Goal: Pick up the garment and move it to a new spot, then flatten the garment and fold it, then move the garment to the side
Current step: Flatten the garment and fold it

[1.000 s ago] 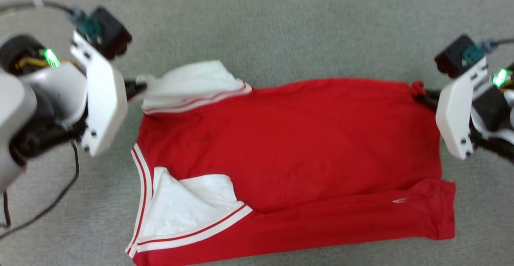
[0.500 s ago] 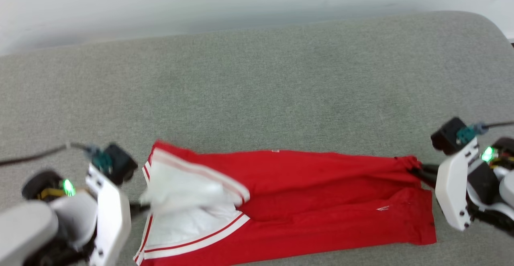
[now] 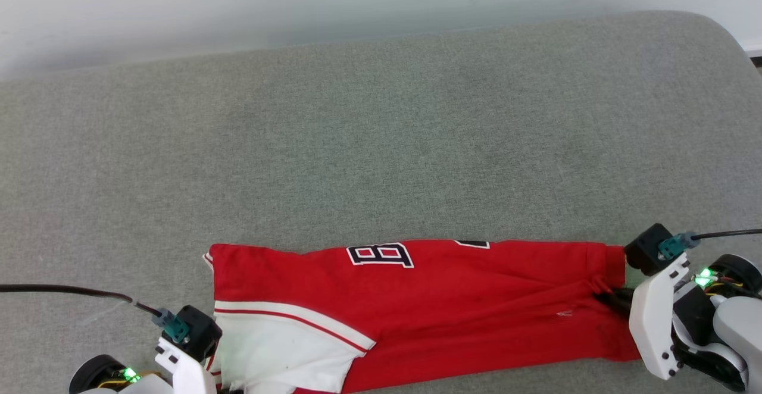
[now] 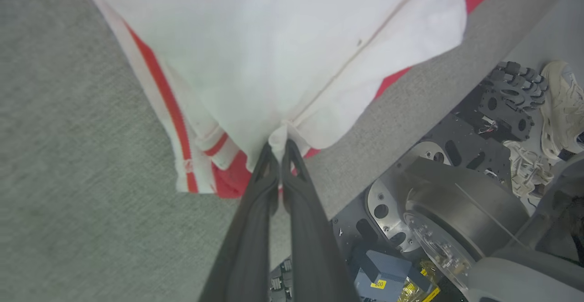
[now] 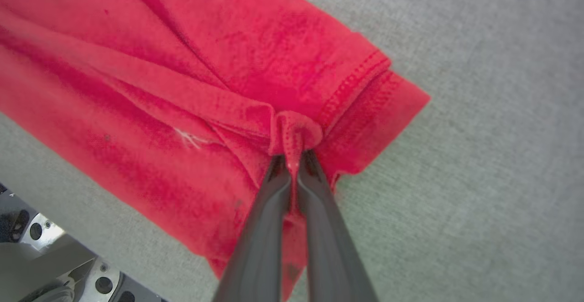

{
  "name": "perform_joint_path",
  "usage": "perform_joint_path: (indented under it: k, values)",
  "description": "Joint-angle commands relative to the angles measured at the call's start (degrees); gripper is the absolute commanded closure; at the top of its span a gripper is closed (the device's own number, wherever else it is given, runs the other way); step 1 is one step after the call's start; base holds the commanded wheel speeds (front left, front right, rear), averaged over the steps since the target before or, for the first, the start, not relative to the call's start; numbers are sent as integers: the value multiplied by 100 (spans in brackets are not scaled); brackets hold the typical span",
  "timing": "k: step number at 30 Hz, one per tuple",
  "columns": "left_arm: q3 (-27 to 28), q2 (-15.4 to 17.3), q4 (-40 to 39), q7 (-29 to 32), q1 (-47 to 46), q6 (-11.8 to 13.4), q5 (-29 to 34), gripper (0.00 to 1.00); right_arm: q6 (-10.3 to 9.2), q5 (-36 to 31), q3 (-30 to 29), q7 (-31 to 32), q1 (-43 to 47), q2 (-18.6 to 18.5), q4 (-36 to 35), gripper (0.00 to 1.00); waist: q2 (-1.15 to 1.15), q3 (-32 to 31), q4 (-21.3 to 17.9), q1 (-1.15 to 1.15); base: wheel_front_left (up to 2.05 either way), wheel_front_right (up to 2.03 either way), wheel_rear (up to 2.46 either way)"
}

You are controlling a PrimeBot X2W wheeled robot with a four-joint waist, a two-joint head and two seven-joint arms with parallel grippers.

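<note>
The red garment (image 3: 452,305) lies folded lengthwise in a long band across the near part of the grey surface, black white-outlined characters showing along its far edge. Its white sleeve (image 3: 280,346) lies on top at the left end. My left gripper (image 4: 277,144) is shut on the white sleeve's edge (image 4: 283,133) near the surface's front edge. My right gripper (image 5: 292,156) is shut on a bunched bit of the red hem (image 5: 296,128) at the right end, and its fingers (image 3: 616,300) meet the cloth in the head view.
The grey padded surface (image 3: 381,144) stretches far behind the garment up to a pale wall. Past its front edge sit the robot's base (image 4: 456,210) and wheels, with a shoe (image 4: 563,106) on the floor.
Both grippers pulled the far edge of the garment toward the front, folding it over itself into a narrow band with the lettering now on top. The head camera also tilted up.
</note>
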Motion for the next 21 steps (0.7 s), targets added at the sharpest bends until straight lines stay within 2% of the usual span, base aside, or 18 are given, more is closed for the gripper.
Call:
perform_joint_path:
  k: [1, 5, 10, 15, 21]
  values:
    - [48, -64, 57, -128, 54, 41, 19, 0, -8, -37, -66, -128, 100, 76, 112, 0, 0, -38, 4, 0, 0, 0, 0]
    - [160, -42, 58, -491, 17, 197, 223, 0, -7, -127, -225, -453, -1, 5, 46, 0, 0, -167, 9, 0, 0, 0, 0]
    - [357, 70, -168, -1132, 143, 587, 431, 0, -7, -95, -607, -733, 25, -269, -338, 0, 0, -329, 2, 0, 0, 0, 0]
    - [671, 65, -275, -2006, 267, 1289, 693, 0, -7, 4, -1278, -920, 270, -561, -642, 0, 0, -379, 11, 0, 0, 0, 0]
    - [1054, -168, -128, -3025, 488, 2141, 904, 0, -7, 322, -2142, -891, 730, -614, -474, 0, 0, -328, 31, 0, 0, 0, 0]
